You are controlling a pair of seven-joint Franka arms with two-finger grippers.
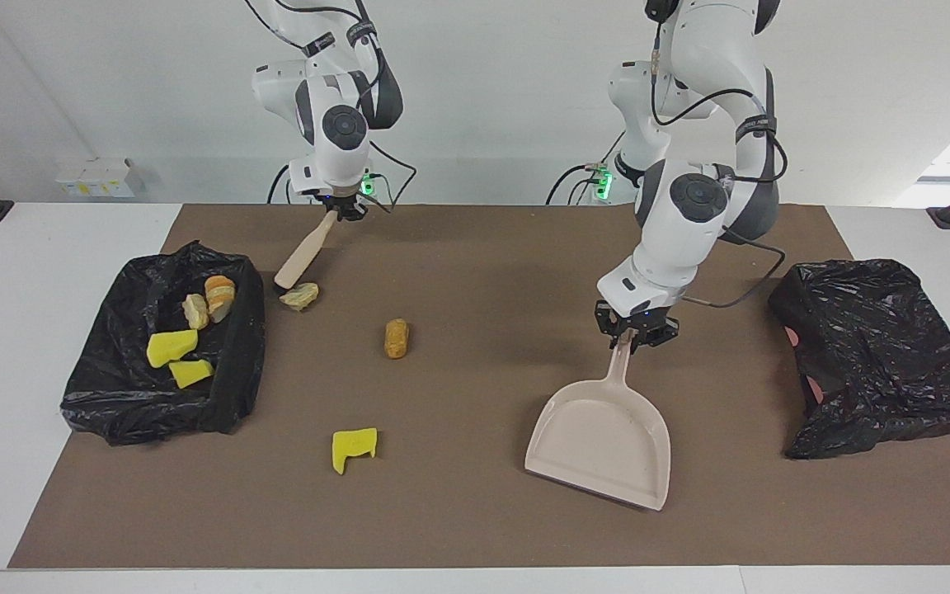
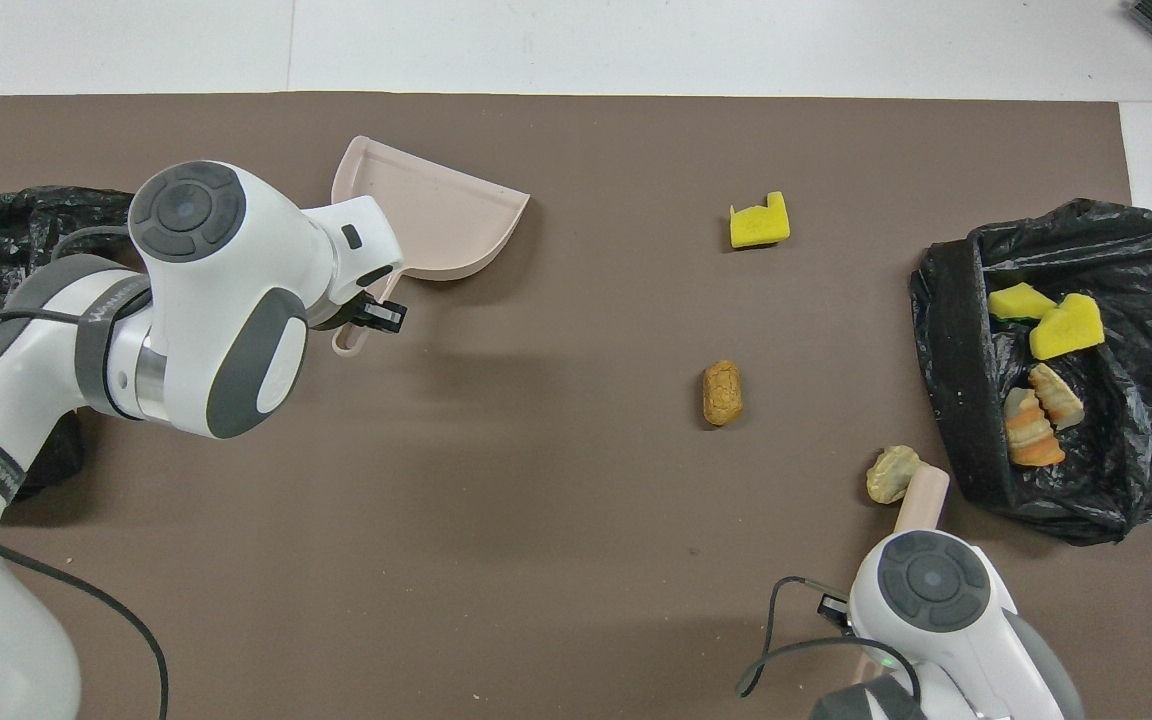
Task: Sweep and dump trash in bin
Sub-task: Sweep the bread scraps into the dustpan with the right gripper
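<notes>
two black bin bags sit on the brown mat (image 1: 475,511) that covers most of the desk (image 1: 46,247), one at each end. the bag at the right arm's end (image 1: 163,346) lies open and holds four scraps: two yellow sponge chunks (image 1: 171,347) and two tan bread-like lumps (image 1: 219,295). the bag at the left arm's end (image 1: 879,355) is crumpled, and nothing shows inside it.

one pale pink dustpan (image 1: 603,437) is out on the mat toward the left arm's end. its long axis runs slantwise: the handle points up toward the robots and the wide open mouth points away from them, turned a little toward the right arm's end. the left gripper (image 1: 636,330) has its jaws clenched on the tip of the handle.

one brush (image 1: 303,254) with a pale wooden handle slants down from the right gripper (image 1: 341,210), whose jaws are clenched on its top end; the lower end points toward the open bag and sits just beside a pale lump.

three scraps lie loose on the mat: that pale tan lump (image 1: 299,295) just outside the open bag, an orange-brown oblong lump (image 1: 396,338) with its long axis running toward and away from the robots, and a yellow sponge chunk (image 1: 354,448) farthest from the robots. all three lie well apart from the dustpan.
</notes>
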